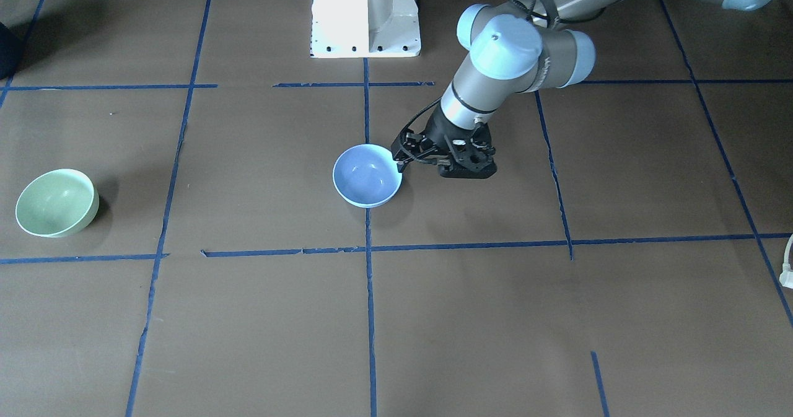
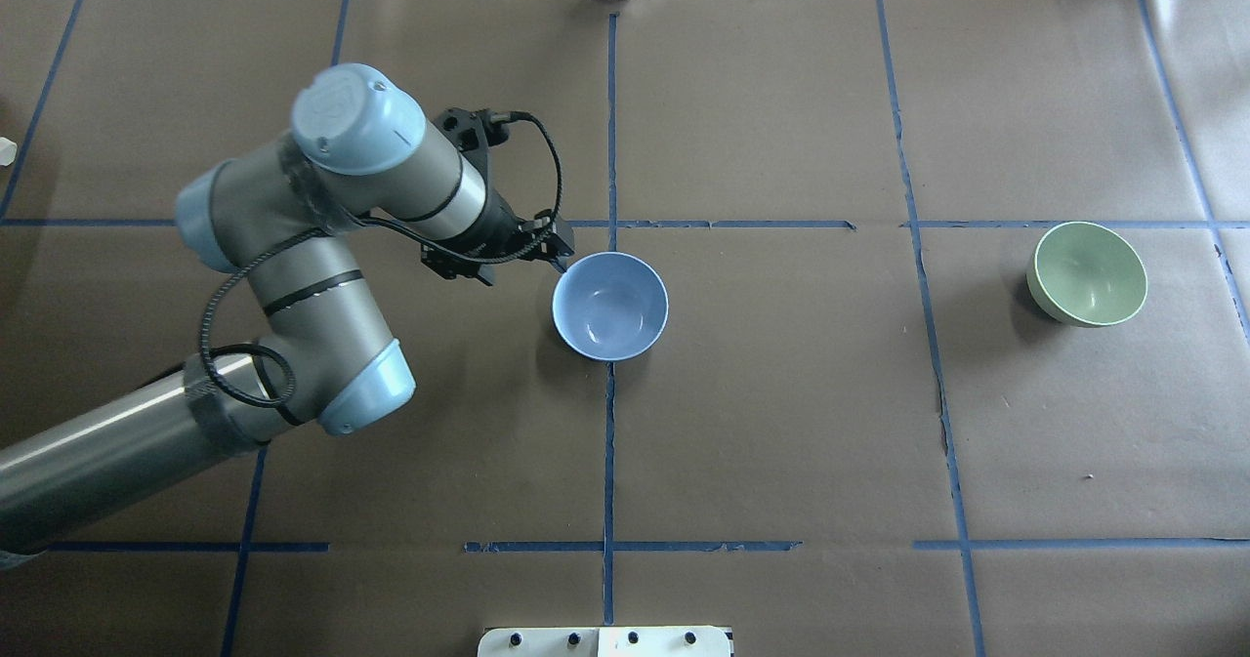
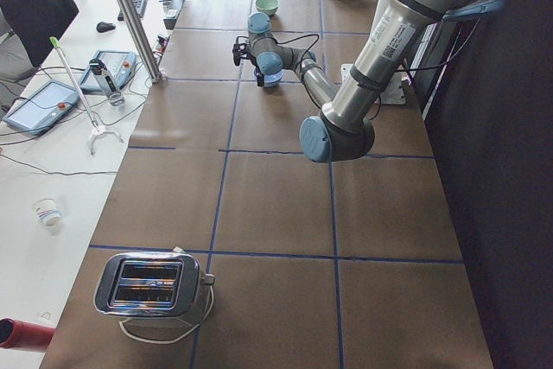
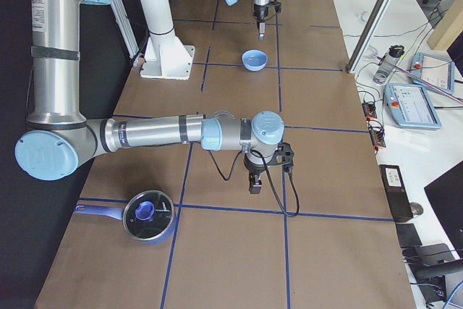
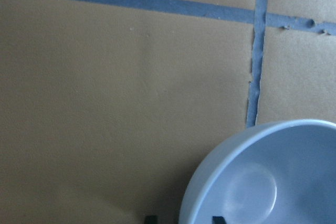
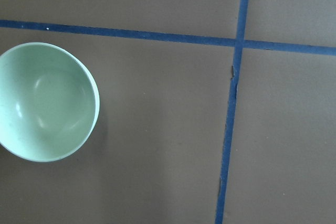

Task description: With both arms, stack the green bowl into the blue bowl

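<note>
The blue bowl (image 2: 610, 306) stands upright at the table's middle, on a blue tape line; it also shows in the front view (image 1: 367, 175) and the left wrist view (image 5: 273, 177). My left gripper (image 2: 559, 259) is near its rim, open. Its fingertips (image 5: 150, 217) are above and beside the rim, clear of it. The green bowl (image 2: 1086, 274) stands upright and alone far to the right; it also shows in the front view (image 1: 57, 202) and the right wrist view (image 6: 44, 100). My right gripper (image 4: 254, 189) shows only in the exterior right view; I cannot tell its state.
The white pedestal base (image 1: 365, 14) stands at the robot's side of the table. A blue pot with a glass lid (image 4: 148, 215) sits at the table's right end. A toaster (image 3: 151, 283) sits at the left end. Blue tape lines cross the brown table.
</note>
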`<control>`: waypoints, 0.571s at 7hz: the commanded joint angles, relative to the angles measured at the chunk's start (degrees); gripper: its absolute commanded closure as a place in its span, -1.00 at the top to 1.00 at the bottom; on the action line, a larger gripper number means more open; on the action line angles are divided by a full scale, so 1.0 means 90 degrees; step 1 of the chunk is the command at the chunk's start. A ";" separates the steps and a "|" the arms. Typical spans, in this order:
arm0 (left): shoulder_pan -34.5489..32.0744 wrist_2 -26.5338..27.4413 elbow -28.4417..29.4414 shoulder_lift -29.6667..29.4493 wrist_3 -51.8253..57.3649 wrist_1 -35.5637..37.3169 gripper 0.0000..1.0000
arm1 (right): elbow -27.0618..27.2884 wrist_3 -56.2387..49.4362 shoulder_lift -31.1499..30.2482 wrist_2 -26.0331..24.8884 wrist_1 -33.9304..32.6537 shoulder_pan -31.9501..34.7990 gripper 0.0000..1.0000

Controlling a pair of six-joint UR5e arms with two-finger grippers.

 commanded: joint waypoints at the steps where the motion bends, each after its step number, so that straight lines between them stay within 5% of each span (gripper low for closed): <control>1: -0.0573 -0.0037 -0.1315 0.1115 0.0064 0.0303 1.00 | -0.0610 0.1997 -0.0009 0.0131 0.2088 -0.0688 0.99; 3: -0.1197 -0.0144 -0.1709 0.1656 0.0509 0.0682 1.00 | -0.1695 0.4089 0.0050 -0.0265 0.5001 -0.1625 0.99; 4: -0.1228 -0.0125 -0.2010 0.2045 0.1122 0.0868 1.00 | -0.1728 0.4883 0.0098 -0.0607 0.5564 -0.2007 0.98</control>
